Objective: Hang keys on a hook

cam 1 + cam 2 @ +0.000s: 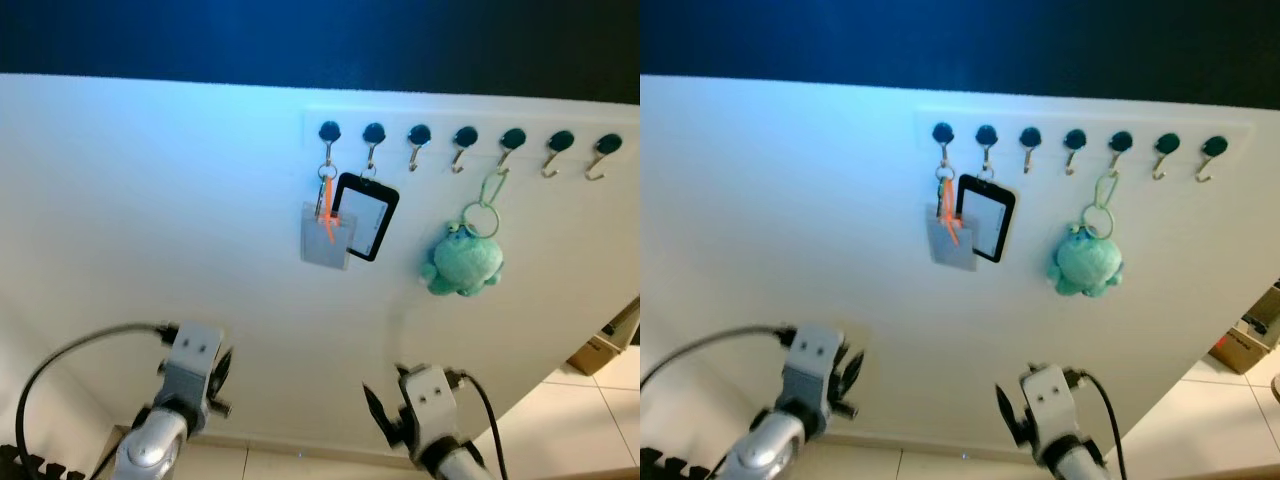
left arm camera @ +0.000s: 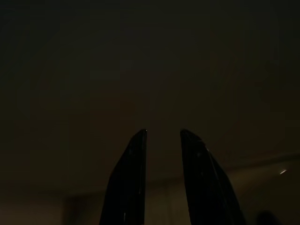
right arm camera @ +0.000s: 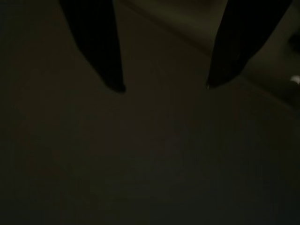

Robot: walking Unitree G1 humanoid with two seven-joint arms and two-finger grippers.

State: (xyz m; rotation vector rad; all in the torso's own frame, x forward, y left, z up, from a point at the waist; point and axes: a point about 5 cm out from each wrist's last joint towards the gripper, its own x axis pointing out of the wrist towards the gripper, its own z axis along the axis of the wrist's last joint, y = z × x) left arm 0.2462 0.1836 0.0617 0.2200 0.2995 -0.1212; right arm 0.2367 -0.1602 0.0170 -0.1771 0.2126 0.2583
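**Both pincers low and empty; keys on the rail above**

Left pincer: fingers narrowly parted, holding nothing. Right pincer: spread wide, also empty. Both sit low near the wall. Well above them, the keys with orange tag hang vertically from the first hook, beside a black card holder. The right pincer looks slightly nearer. No legible writing.

Head views: white wall unevenly lit, with a cool bluish cast toward the upper centre under a black band along the top edge. Hanging items cast faint shadows. Focus slightly soft; the wall's upper edge tilts. Wrist views: very dark, black fingers in silhouette, a small glint at the right edge.
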